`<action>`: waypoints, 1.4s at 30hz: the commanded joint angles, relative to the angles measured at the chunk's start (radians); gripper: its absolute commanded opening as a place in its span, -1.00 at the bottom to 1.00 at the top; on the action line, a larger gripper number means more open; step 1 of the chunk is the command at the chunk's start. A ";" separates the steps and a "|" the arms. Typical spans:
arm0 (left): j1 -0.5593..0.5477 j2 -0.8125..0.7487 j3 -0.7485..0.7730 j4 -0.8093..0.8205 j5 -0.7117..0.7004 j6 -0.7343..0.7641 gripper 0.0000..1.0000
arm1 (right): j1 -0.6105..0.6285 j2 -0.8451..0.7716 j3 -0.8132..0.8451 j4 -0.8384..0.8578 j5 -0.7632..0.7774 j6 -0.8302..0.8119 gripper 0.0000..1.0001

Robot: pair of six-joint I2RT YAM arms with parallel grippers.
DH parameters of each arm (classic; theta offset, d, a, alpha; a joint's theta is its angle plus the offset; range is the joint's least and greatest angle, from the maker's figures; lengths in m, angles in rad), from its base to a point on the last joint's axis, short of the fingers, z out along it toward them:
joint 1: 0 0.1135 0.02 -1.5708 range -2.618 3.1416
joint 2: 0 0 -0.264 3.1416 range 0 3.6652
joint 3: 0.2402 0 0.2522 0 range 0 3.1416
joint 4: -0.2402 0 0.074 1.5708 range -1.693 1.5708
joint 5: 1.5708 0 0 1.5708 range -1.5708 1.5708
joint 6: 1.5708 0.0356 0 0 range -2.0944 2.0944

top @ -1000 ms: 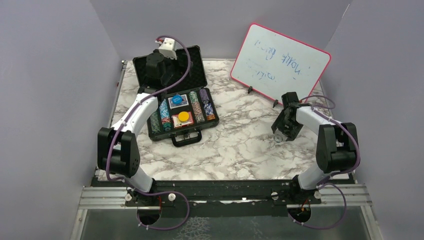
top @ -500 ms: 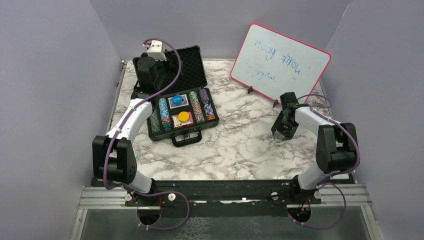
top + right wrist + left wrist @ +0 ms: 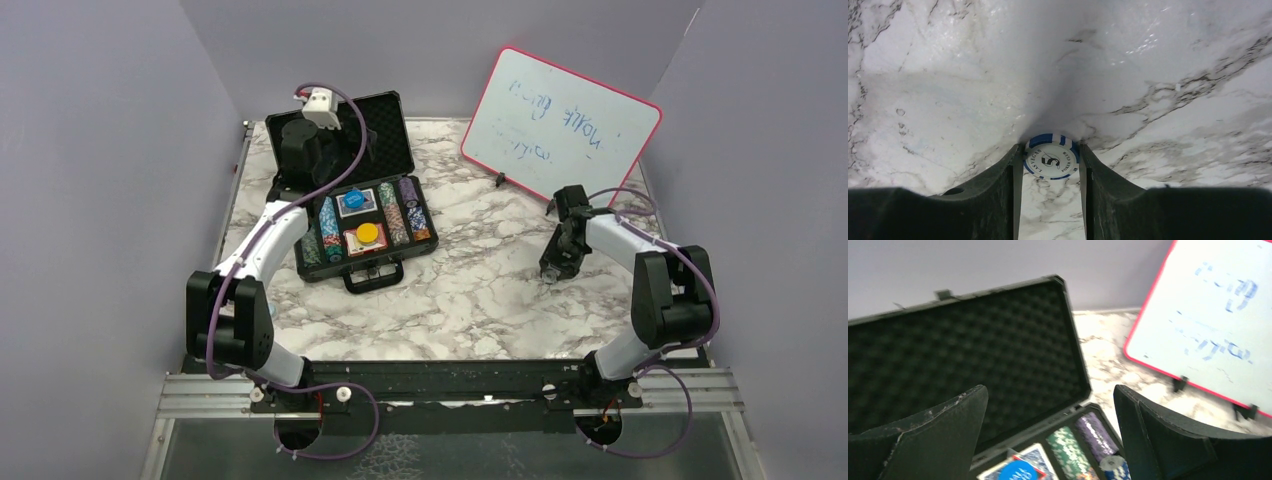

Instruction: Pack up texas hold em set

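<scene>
The right gripper (image 3: 1050,151) is pinching a blue-and-white poker chip (image 3: 1050,161) between its fingers, low over the marble table (image 3: 480,295) and well apart from the black foam-lined briefcase-style case (image 3: 973,350). The left gripper (image 3: 1048,395) is hanging over that case with its jaws spread wide. Rows of multicoloured chips (image 3: 410,208) and a round yellow button (image 3: 368,233) are already sitting inside. By my reckoning, bringing this stray chip over and shutting the lid are what is remaining.

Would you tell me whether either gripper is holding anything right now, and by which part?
The right gripper pinches a blue-and-white poker chip by its opposite rim edges; the left gripper is open and holds nothing.
</scene>
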 commanded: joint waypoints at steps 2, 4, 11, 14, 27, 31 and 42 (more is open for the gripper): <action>-0.113 0.017 -0.036 0.028 0.106 -0.075 0.97 | 0.018 -0.052 0.011 0.038 -0.120 0.012 -0.38; -0.187 0.045 -0.042 0.034 0.118 -0.094 0.97 | 0.019 -0.076 0.031 0.066 -0.168 0.026 -0.38; -0.377 0.196 -0.048 0.158 0.232 -0.193 0.78 | 0.019 -0.137 0.094 0.235 -0.301 0.122 -0.38; -0.433 0.261 -0.035 0.194 0.270 -0.199 0.75 | 0.019 -0.143 0.120 0.289 -0.347 0.147 -0.37; -0.568 0.431 0.085 0.283 0.322 -0.253 0.52 | 0.019 -0.108 0.163 0.429 -0.537 0.219 -0.36; -0.572 0.477 0.127 0.298 0.265 -0.334 0.35 | 0.019 -0.095 0.179 0.414 -0.552 0.195 -0.35; -0.572 0.448 0.080 0.303 0.131 -0.378 -0.03 | 0.019 -0.101 0.165 0.412 -0.520 0.175 -0.35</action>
